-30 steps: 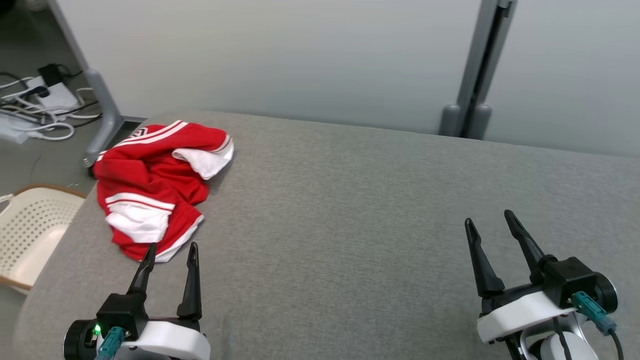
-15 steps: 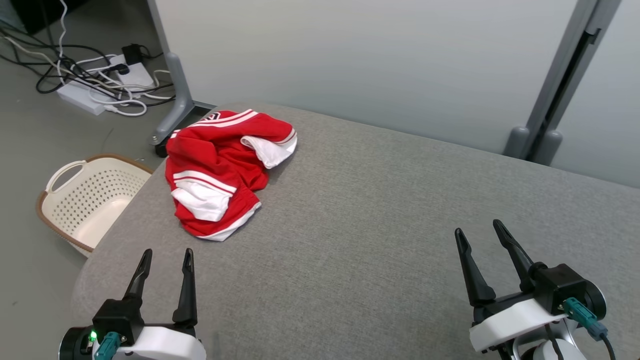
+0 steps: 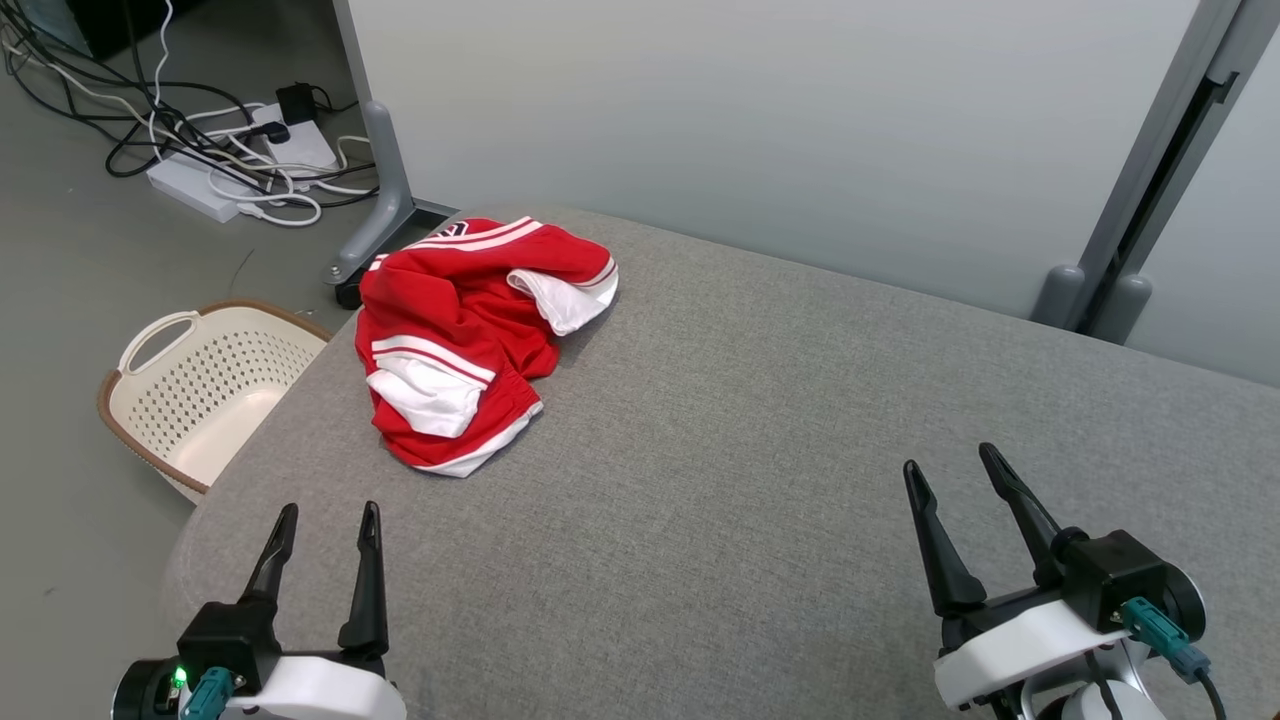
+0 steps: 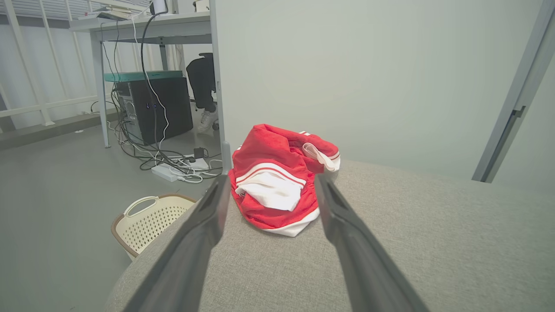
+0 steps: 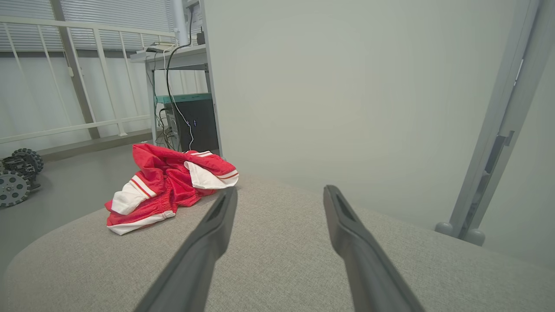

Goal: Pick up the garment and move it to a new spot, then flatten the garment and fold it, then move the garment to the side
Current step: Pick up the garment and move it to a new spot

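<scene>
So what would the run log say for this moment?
stage: not yet picked up | garment: crumpled, far left | left gripper: open, empty | right gripper: open, empty

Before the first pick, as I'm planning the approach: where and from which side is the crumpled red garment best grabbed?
Likely the bunched red folds in the middle of the garment, pinched from above by the left gripper, open and in line with it. The heap stands tall there, while its white-trimmed near hem lies flat on the grey surface, hard for fingers to get under.
</scene>
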Controlling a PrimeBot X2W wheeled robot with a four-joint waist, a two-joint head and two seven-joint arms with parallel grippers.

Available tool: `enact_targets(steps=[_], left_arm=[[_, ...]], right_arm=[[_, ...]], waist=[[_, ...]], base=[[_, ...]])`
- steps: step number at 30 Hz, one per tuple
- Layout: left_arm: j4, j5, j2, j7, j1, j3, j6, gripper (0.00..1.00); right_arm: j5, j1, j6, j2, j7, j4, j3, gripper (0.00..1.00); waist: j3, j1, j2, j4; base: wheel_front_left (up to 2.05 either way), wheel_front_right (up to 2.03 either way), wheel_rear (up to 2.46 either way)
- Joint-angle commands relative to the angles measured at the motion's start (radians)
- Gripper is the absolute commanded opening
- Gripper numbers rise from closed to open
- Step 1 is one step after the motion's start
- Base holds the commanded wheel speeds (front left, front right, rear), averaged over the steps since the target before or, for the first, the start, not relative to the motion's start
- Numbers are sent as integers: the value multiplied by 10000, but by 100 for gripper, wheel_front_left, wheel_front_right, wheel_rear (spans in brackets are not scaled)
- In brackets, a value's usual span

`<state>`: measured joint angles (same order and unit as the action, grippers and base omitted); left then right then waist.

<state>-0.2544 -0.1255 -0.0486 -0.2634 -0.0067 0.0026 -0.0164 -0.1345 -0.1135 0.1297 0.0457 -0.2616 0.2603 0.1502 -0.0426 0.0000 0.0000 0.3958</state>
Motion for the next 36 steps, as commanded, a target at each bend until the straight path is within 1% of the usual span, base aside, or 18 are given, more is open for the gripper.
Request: enact_targets(steps=[1,6,9,14,19,21,22,24,27,31,34,36], left_arm=[[33,-80,-40,-15,-66,51,26,100],[-110,-207,-56,-15,-183,84,-90,100],[-238,-323,-187,150,-528,106,-203,100],[-182,-725,-680,1152,-1415,158,-614,100],[-184,-1254,-1426,2513,-2529,401,-846,100],[-330,-1550,-1811,3051,-3049,524,-929,100],[-330,-1550,-1811,3051,-3049,524,-929,100],[-433,-1805,-2261,3353,-3613,605,-1020,100],[-959,-2371,-2813,4045,-4322,631,-1099,100],[-1900,-3085,-3664,5362,-5406,612,-1128,100],[-2544,-3640,-4117,6145,-5997,416,-1144,100],[-2833,-4035,-4528,6550,-6290,233,-1137,100]], right_arm=[[-77,42,19,87,-56,-27,15,100],[-117,-7,19,85,-56,-38,33,100],[-112,-117,19,87,-56,-34,81,100],[-68,-235,19,88,-56,-50,65,100],[-3,-433,19,85,-56,-67,25,100],[27,-504,19,87,-56,-76,38,100],[27,-504,19,87,-56,-76,38,100],[39,-647,19,87,-56,-93,66,100],[92,-780,19,87,-56,-115,14,100],[204,-1016,19,86,-56,-161,41,100],[276,-1208,19,95,-56,-254,12,100],[294,-1319,19,98,-56,-301,-4,100]], waist=[[3,0,0,-33],[41,0,0,-160],[126,0,0,-305],[406,0,0,-732],[750,0,0,-1272],[898,0,0,-1504],[898,0,0,-1504],[1072,0,0,-1759],[1339,0,0,-2093],[1743,0,0,-2523],[2087,0,0,-2877],[2329,0,0,-3112]], base=[[0,0,0],[0,0,0],[0,0,0],[0,0,0],[0,0,0],[0,0,0],[0,0,0],[0,0,0],[0,0,0],[0,0,0],[0,0,0],[0,0,0]])
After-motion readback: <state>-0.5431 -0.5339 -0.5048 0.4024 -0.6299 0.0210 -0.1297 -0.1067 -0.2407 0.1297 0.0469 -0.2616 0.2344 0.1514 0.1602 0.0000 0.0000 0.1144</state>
